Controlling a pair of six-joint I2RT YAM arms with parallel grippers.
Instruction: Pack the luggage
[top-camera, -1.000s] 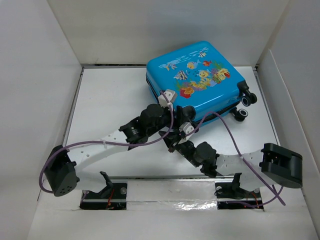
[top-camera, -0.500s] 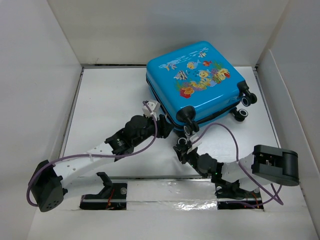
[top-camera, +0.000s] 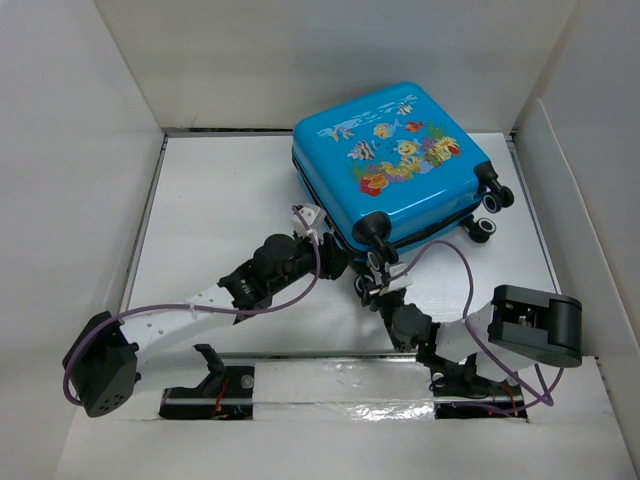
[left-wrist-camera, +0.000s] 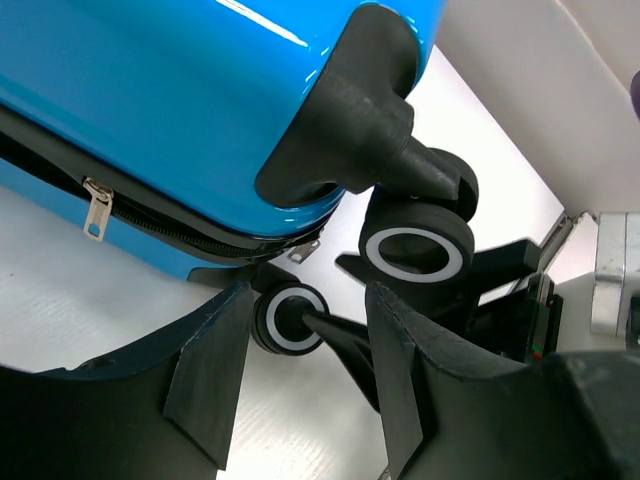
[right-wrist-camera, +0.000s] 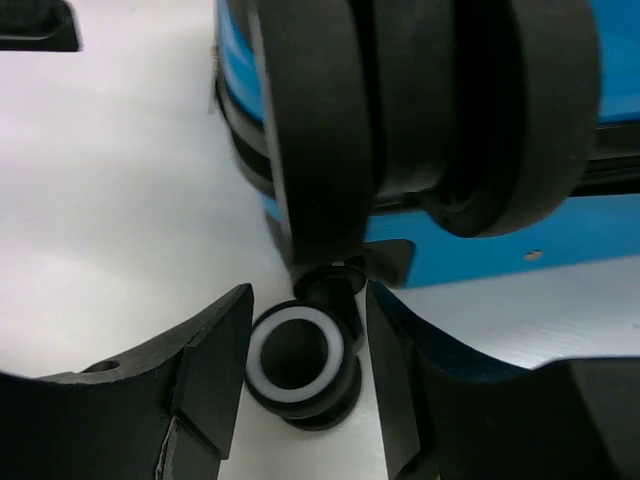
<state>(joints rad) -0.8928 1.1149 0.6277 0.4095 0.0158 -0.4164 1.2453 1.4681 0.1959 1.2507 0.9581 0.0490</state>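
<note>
The luggage (top-camera: 395, 160) lies flat and zipped shut at the back of the table, fish print facing up. My left gripper (top-camera: 335, 256) is raised at its near corner, open, with nothing between the fingers. In the left wrist view the blue shell (left-wrist-camera: 180, 90), the zip and two corner wheels fill the frame beyond the left gripper (left-wrist-camera: 300, 375). My right gripper (top-camera: 371, 283) is just in front of the same corner. In the right wrist view the right gripper (right-wrist-camera: 300, 370) stands open on either side of a black-and-white wheel (right-wrist-camera: 297, 362), with small gaps on both sides.
White walls (top-camera: 90, 180) enclose the table on the left, back and right. Two more wheels (top-camera: 490, 212) stick out at the luggage's right end. A metal rail (top-camera: 340, 365) with both arm bases runs along the near edge.
The right gripper has moved down and to the right. The right gripper has gone from shut to open. The luggage has not moved.
</note>
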